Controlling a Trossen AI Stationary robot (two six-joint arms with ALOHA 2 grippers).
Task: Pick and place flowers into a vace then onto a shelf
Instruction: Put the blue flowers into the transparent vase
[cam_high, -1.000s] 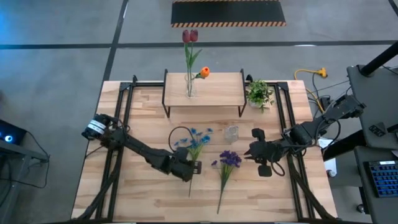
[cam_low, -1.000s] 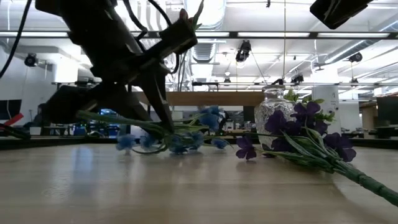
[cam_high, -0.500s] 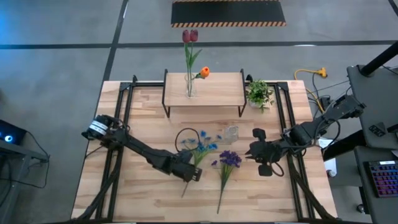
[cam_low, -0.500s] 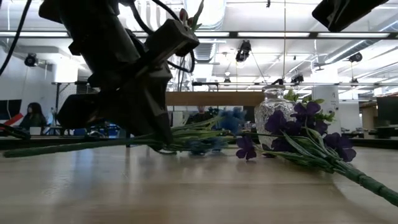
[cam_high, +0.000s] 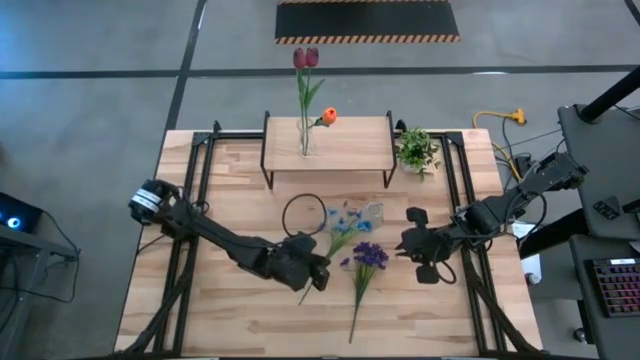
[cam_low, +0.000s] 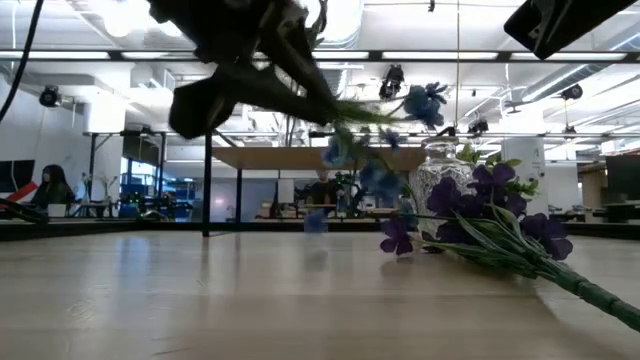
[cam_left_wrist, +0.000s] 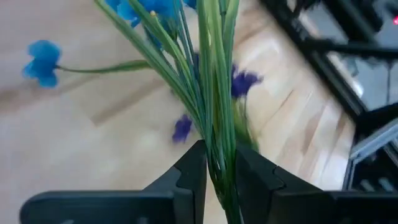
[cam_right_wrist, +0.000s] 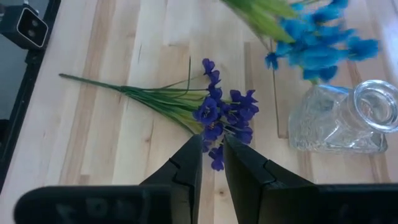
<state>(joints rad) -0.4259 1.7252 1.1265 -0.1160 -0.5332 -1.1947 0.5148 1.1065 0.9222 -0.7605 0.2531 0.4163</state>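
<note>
The left tool (cam_high: 318, 275) is pinched on the green stems of the blue spray (cam_high: 345, 216), which is held clear of the counter (cam_high: 230, 190) in the low view, its blossoms close beside the mouth of the empty glass vase (cam_high: 373, 213). The step in hand is judged to be the carrying of this spray to that vase; next the stem ends would have to be turned downward and threaded into the narrow neck, which calls for a fairly steep tilt of the bunch. The purple bunch (cam_high: 368, 256) lies flat on the counter just beside, below the vase. The right tool (cam_high: 405, 245) hangs above the purple blossoms with its fingers nearly together and nothing between them. Farther back, the shelf (cam_high: 345, 145) already bears a slim vase (cam_high: 305, 140) holding red tulips (cam_high: 306, 58) and an orange bud (cam_high: 329, 116).
</note>
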